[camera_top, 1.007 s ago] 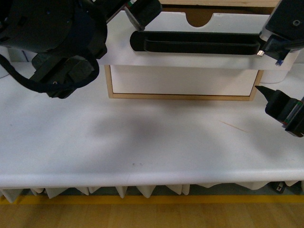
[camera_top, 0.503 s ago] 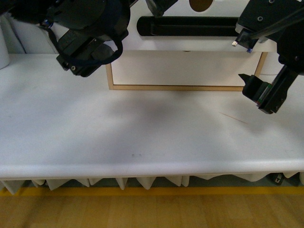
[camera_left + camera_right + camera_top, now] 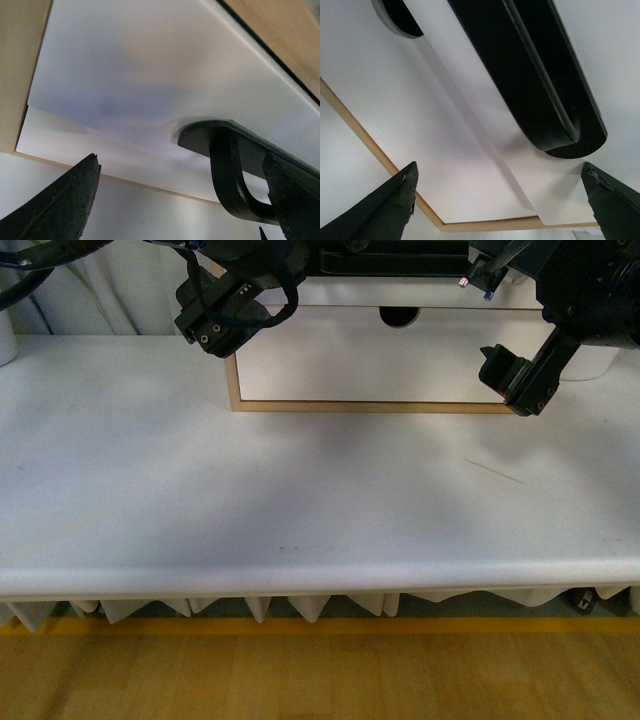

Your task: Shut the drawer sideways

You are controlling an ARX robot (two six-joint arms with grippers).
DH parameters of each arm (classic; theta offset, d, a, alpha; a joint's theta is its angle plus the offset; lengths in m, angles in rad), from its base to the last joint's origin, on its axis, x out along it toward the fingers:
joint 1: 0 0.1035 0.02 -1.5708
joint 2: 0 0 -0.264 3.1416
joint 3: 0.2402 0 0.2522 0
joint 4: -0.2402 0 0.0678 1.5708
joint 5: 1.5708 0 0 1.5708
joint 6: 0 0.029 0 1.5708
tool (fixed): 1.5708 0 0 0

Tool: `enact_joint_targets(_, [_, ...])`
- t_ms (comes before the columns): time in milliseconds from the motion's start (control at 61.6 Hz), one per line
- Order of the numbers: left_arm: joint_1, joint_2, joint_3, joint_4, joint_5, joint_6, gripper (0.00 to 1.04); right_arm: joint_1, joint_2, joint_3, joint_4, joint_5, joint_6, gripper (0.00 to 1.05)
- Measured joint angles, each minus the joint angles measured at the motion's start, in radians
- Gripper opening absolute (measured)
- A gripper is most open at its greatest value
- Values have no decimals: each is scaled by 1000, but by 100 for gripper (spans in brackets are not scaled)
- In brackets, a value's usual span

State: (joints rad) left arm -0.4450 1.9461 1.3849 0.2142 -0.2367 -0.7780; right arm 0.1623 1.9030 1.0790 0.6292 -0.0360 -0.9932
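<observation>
The white drawer [image 3: 420, 293] with the long black bar handle [image 3: 400, 255] is at the top of the front view, in the light-wood cabinet [image 3: 380, 406]. Its front stands out a little ahead of the plain white front [image 3: 380, 365] below, where a semicircular notch [image 3: 400, 315] shows. My left gripper [image 3: 300, 260] is open at the handle's left end; in the left wrist view the handle's end post [image 3: 225, 175] lies between the fingers [image 3: 65, 210]. My right gripper [image 3: 503, 330] is open at the drawer's right end; the handle's rounded right end [image 3: 560, 135] lies ahead of the fingers [image 3: 615, 205].
The cabinet stands at the back of a white table [image 3: 300, 500]. A thin brown streak [image 3: 495, 472] marks the table on the right. A white object [image 3: 603, 362] stands right of the cabinet, another [image 3: 5, 340] at the far left. The table's front edge [image 3: 320, 585] is near.
Both arms have moved away from the camera towards the cabinet. The handled drawer's front has gone back with them and overhangs the lower front far less. The cabinet now shows higher in view.
</observation>
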Motion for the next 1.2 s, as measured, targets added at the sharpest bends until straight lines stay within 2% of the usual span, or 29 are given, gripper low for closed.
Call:
enact_joint_targets(520, [25, 6, 0, 14, 9, 8, 99, -3, 26, 34, -3, 1, 16, 96])
enact_joint_targets(974, [71, -352, -478, 91, -109, 87, 99, -46, -409, -399, 49, -38, 116, 96])
enact_joint_targets(1202, [76, -667, -721, 37, -212, 172, 99, -86, -780, -618, -64, -53, 213, 96])
